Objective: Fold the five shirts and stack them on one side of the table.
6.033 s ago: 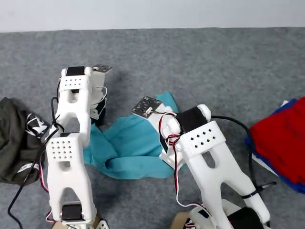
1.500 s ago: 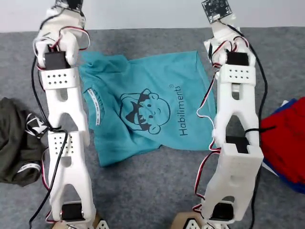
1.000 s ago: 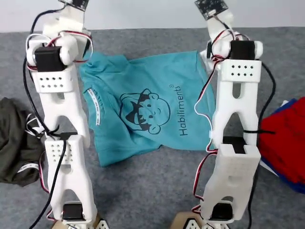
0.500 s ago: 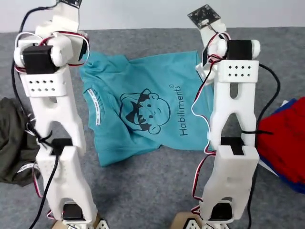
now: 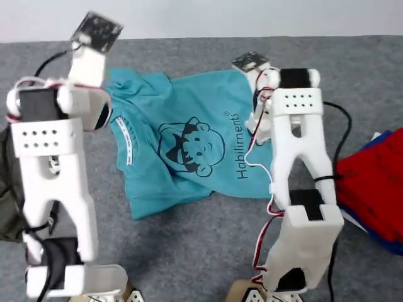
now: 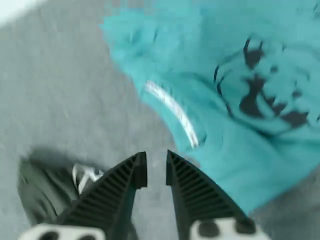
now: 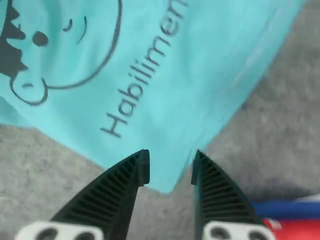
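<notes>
At the left edge a dark shirt (image 5: 4, 195) waits crumpled. My left gripper (image 6: 152, 170) hangs parted, seemingly empty. Mid-frame, the teal shirt (image 5: 189, 145) lies spread for folding, my right gripper (image 7: 170, 167) agape and empty over its hem. A red stack (image 5: 371, 182) sits far right.

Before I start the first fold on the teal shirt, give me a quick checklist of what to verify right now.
1. Print side of teal shirt up: ok.
2. Its far sleeve flat: not ok, bunched.
3. Open, empty left gripper: ok.
4. Open right gripper over the shirt's corner: ok.
5. Gap between dark shirt and teal shirt: ok.
6. Gap between red shirt and teal shirt: ok.
</notes>
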You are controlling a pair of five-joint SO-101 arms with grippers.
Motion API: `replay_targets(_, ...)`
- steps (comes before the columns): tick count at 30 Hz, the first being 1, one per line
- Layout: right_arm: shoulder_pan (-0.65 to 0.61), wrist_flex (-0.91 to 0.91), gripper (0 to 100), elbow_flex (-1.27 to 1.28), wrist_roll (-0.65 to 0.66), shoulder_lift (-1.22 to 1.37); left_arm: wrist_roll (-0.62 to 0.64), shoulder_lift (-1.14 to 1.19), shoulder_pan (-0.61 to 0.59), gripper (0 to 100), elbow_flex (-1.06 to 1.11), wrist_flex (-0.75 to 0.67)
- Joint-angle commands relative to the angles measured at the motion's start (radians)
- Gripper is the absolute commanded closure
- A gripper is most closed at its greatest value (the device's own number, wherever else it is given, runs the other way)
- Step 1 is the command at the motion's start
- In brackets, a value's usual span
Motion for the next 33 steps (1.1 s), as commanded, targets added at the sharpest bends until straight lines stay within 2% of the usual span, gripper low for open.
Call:
replay_targets(1,-0.047,-0.045,99.8,0.000,0.003,0.053,-0.008,-0.061,-0.092,92,0.094,0.017)
replay_targets(3,-0.058,-0.062,97.4,0.000,0.003,0.107,-0.011,-0.060,-0.144,92,0.133,0.017)
replay_targets(7,-0.062,-0.148,98.8,-0.002,0.009,0.211,-0.011,-0.061,-0.193,92,0.191,-0.002)
replay_targets(16,-0.059,-0.430,98.8,-0.097,0.012,0.338,-0.011,-0.061,-0.201,92,0.219,-0.032)
replay_targets(26,0.004,-0.539,98.8,-0.535,0.012,0.608,-0.009,-0.060,-0.201,92,0.220,-0.038)
replay_targets(33,0.015,-0.458,98.8,-0.899,0.012,0.759,-0.008,-0.060,-0.199,92,0.220,-0.040)
